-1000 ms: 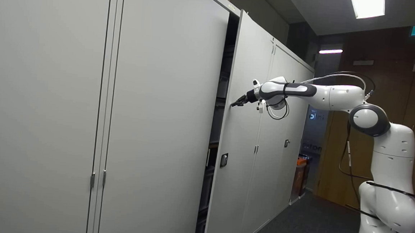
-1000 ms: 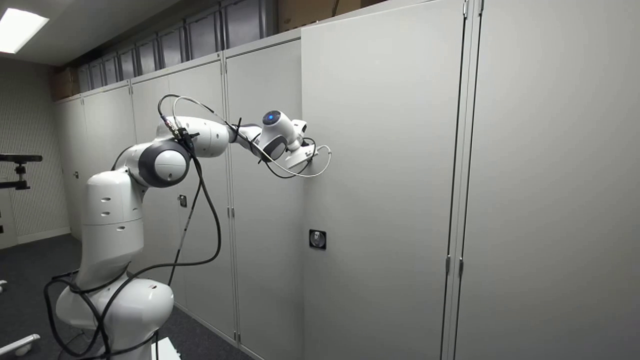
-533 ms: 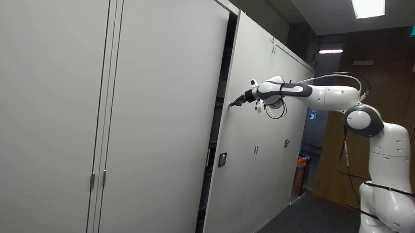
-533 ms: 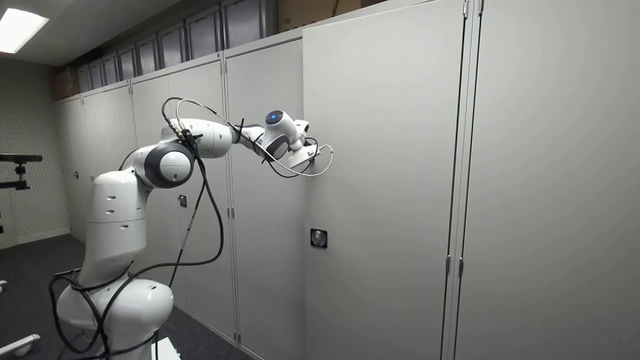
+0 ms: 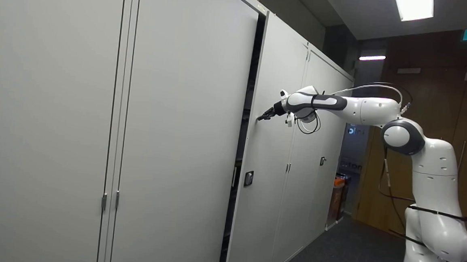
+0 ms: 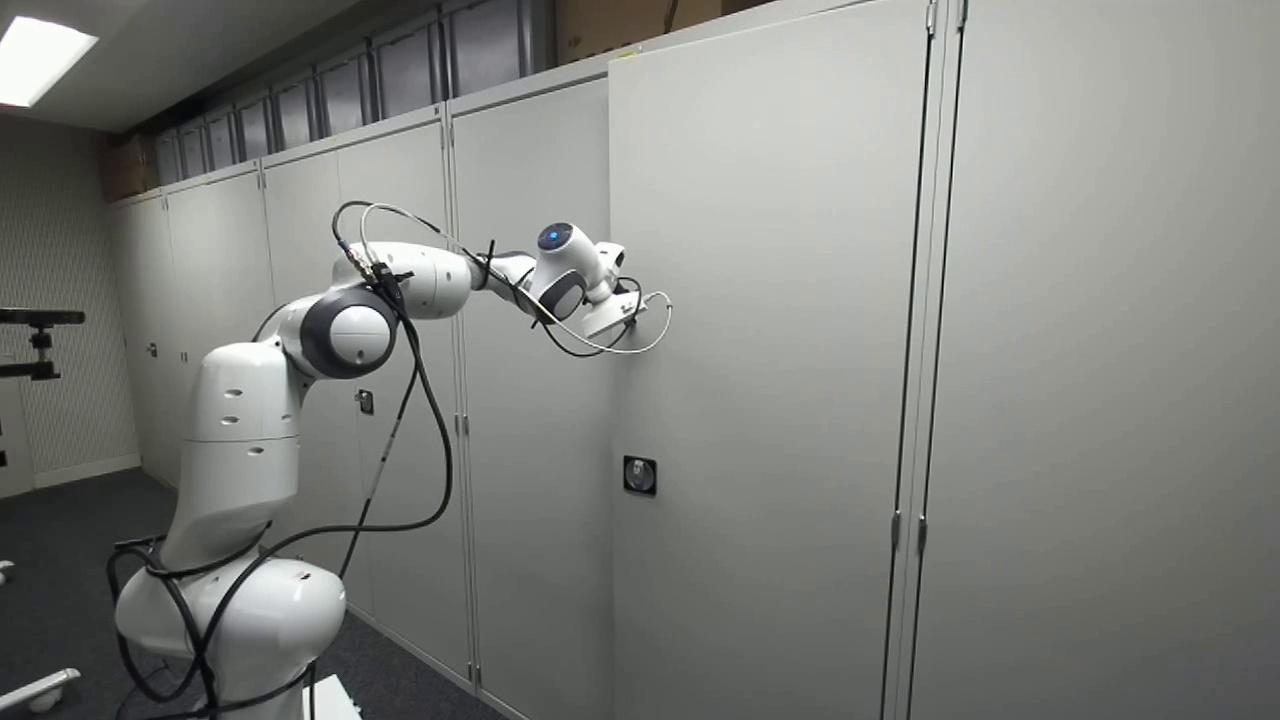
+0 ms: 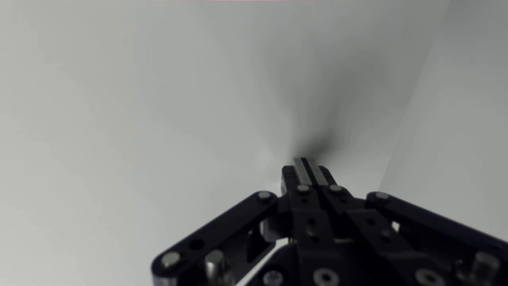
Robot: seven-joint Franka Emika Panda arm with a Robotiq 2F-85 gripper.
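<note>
In an exterior view, a tall, flat, light-grey metal cabinet door (image 5: 44, 115) stands far left of the jaws. A second smooth light-grey door (image 5: 185, 124) fills the stretch from there to a narrow, dark, vertical gap (image 5: 241, 143) just left of the jaws. Next is a tall, pale-grey ajar cabinet door (image 5: 270, 161), its free edge along that gap and its face right in front of the jaws. On it, well below the jaws, sits a black rectangular lock plate (image 5: 249, 179) with a silvery middle. The black two-finger gripper (image 7: 306, 159) points at the door's face near the free edge, its jaws pressed together; whether the tips touch the face cannot be told. In the wrist view a soft shadow (image 7: 317, 147) lies on the door just beyond them. Right of the jaws are a shut pale-grey door (image 5: 311, 184), then, lower down, a brown bin with an orange top (image 5: 336, 194). The white robot arm with dark-grey joint bands (image 5: 374, 110) reaches in from the right.
</note>
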